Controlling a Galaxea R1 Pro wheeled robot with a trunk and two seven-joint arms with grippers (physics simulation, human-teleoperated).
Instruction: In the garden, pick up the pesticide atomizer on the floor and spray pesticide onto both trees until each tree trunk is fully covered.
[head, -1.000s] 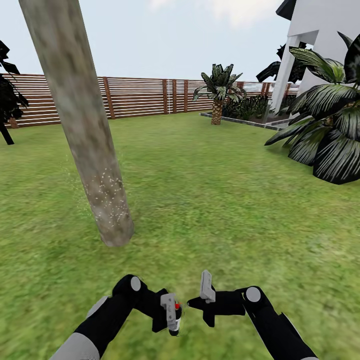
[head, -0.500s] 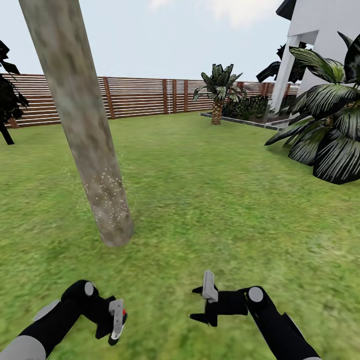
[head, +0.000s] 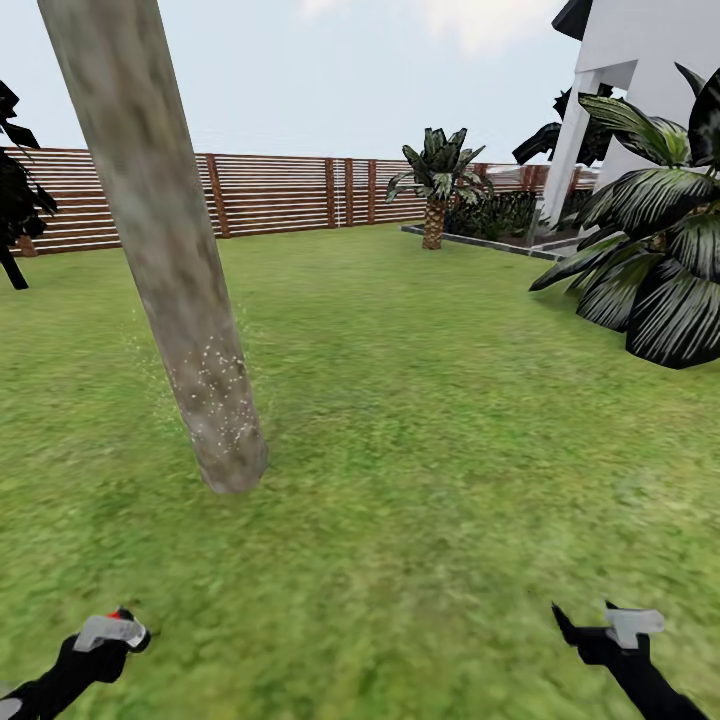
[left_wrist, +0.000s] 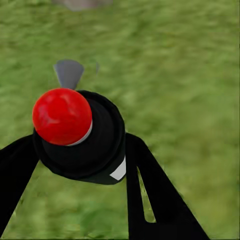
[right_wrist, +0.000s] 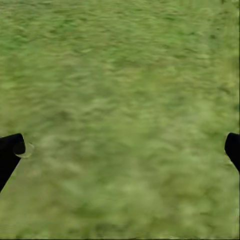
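Blurry grass (head: 420, 420); left end effector (left_wrist: 80, 150) grips round black atomizer (left_wrist: 80, 135) (red-capped), right end effector (right_wrist: 120, 145) spread wide.

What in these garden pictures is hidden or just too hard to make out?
- Tree trunk: the head view's top edge cuts it off, so no foliage shows.
- Spray bottle: the left wrist view shows its red-capped top end-on; its body is hidden behind that.
- Right gripper: only two black tips at that view's edges.
- White specks on the lower trunk: too fine to judge coverage.
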